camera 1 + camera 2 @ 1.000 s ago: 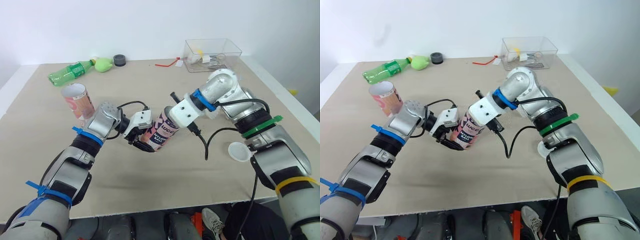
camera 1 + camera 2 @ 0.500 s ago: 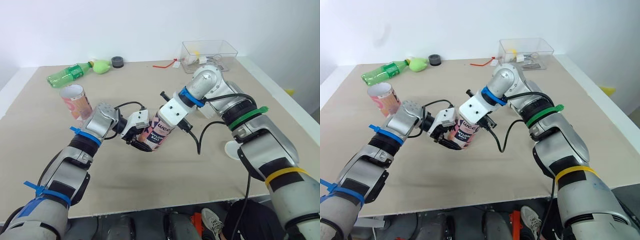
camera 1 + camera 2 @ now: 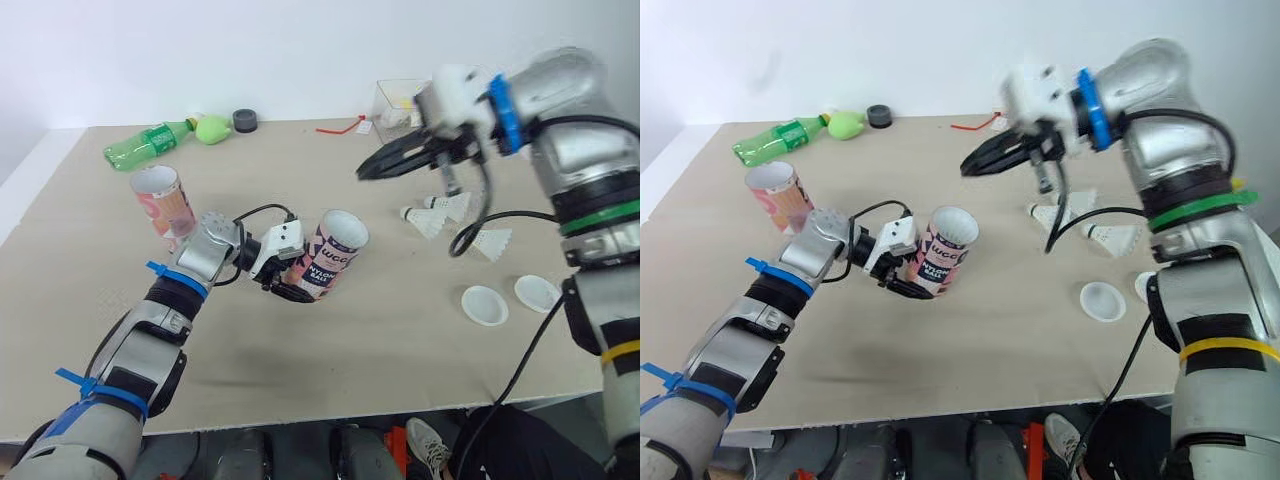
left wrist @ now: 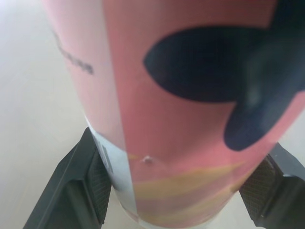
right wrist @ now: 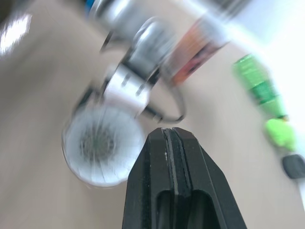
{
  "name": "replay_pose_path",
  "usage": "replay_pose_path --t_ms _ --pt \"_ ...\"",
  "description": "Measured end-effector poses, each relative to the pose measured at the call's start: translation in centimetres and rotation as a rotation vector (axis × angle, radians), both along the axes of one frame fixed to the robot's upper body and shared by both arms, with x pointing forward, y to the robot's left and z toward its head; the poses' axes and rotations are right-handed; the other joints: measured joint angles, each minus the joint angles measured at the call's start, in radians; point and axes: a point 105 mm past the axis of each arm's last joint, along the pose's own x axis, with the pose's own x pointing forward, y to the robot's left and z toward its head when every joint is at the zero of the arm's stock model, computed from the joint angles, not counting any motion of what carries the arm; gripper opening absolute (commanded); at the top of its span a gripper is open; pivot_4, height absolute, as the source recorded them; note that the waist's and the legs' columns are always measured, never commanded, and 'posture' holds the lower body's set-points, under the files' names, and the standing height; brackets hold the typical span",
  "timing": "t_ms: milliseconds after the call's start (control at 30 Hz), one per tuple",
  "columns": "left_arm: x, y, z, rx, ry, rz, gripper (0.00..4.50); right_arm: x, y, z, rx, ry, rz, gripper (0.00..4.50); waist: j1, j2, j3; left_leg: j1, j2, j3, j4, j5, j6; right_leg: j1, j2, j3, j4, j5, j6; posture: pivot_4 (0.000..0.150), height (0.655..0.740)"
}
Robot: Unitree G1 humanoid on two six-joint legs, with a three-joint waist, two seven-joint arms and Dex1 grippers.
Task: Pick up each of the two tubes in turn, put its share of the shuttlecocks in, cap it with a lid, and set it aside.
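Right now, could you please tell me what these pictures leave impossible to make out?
How many shuttlecocks sit inside the held tube: blurred in the right wrist view, hidden by its wall in the eye views.
Clear box contents: the right arm covers at least part of them in both eye views.
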Motion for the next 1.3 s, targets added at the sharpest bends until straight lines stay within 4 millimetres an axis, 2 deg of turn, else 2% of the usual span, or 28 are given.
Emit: replay_pose_path --t_ms 67,133,233,367,433,567,667,900,1067,1167,1300 --pt "0.3 -0.2 -0.3 -0.061 -0.019 0.050 2.99 0.4 -2.0 0.9 0.192 0.054 -0.090 0.01 0.000 0.000 0.000 0.000 0.000 0.000 0.000 0.000 0.000 0.000 -0.001 0.000 0.000 0.000 0.000 0.150 0.7400" --pt "0.4 -0.2 -0.7 -0.108 -0.026 0.085 2.99 0.9 -3.6 0.6 0.293 0.079 -0.177 0.01 -0.001 0.000 0.000 0.000 0.000 0.000 0.000 0.000 0.000 0.000 -0.001 0.001 0.000 0.000 0.000 0.150 0.7400" --pt "0.0 -0.5 -1.6 -0.208 -0.044 0.150 2.99 1.2 -5.6 -1.7 0.388 0.135 -0.320 0.01 -0.001 0.000 0.000 0.000 0.000 0.000 0.000 0.000 0.000 0.000 0.000 0.001 0.000 0.000 0.000 0.150 0.7400" --pt "-1.0 -1.2 -2.3 -0.311 -0.067 0.220 2.99 0.5 -6.5 -6.5 0.326 0.213 -0.439 0.01 -0.001 0.000 0.000 -0.001 0.000 -0.001 -0.001 0.000 0.000 -0.001 0.001 0.001 0.000 -0.001 0.001 0.150 0.7400" --pt "-1.4 -1.1 -2.6 -0.334 -0.086 0.254 2.99 0.4 -7.0 -7.8 0.306 0.244 -0.495 0.01 -0.001 0.000 0.000 0.000 0.000 0.000 -0.001 0.000 0.000 -0.001 0.001 0.001 0.000 -0.001 0.003 0.150 0.7400" --pt "-2.3 -1.5 -3.0 -0.382 -0.084 0.318 2.99 -0.1 -9.9 -10.2 0.206 0.274 -0.635 0.01 -0.001 0.000 0.000 0.002 0.000 -0.001 0.000 0.000 0.000 0.002 0.001 0.001 -0.001 -0.003 0.008 0.150 0.7400" --pt "-2.7 -1.9 -3.2 -0.387 -0.074 0.335 2.99 -0.8 -12.0 -12.5 0.100 0.317 -0.692 0.93 -0.001 0.000 0.000 0.004 0.000 0.000 0.000 0.000 0.000 0.004 0.001 0.001 -0.001 -0.003 0.009 0.150 0.7400" --pt "-3.3 -2.5 -3.2 -0.395 -0.050 0.359 2.99 -2.5 -17.7 -16.3 -0.304 0.350 -0.757 4.47 -0.008 0.000 0.000 0.007 0.000 0.000 0.000 0.000 0.000 0.005 0.003 0.002 -0.001 -0.004 0.008 0.150 0.7400" --pt "-4.2 -3.2 -3.1 -0.405 -0.029 0.340 2.99 -2.4 -19.1 -18.4 -0.443 0.388 -0.790 4.47 -0.010 0.000 0.000 0.007 0.000 0.000 -0.001 0.000 0.000 0.005 0.005 0.003 -0.001 -0.003 0.007 0.150 0.7400" --pt "-5.1 -3.9 -3.4 -0.405 -0.011 0.321 2.99 -1.6 -18.3 -19.1 -0.449 0.412 -0.798 4.47 -0.011 0.000 0.000 0.008 0.001 0.000 -0.001 0.000 0.000 0.005 0.005 0.003 -0.001 -0.003 0.007 0.150 0.7400" --pt "-5.3 -4.0 -3.5 -0.403 -0.001 0.319 2.99 -0.5 -17.9 -19.0 -0.463 0.402 -0.810 4.47 -0.008 0.000 0.000 0.008 0.000 0.000 -0.001 0.000 0.000 0.005 0.004 0.003 -0.001 -0.003 0.007 0.150 0.7400"
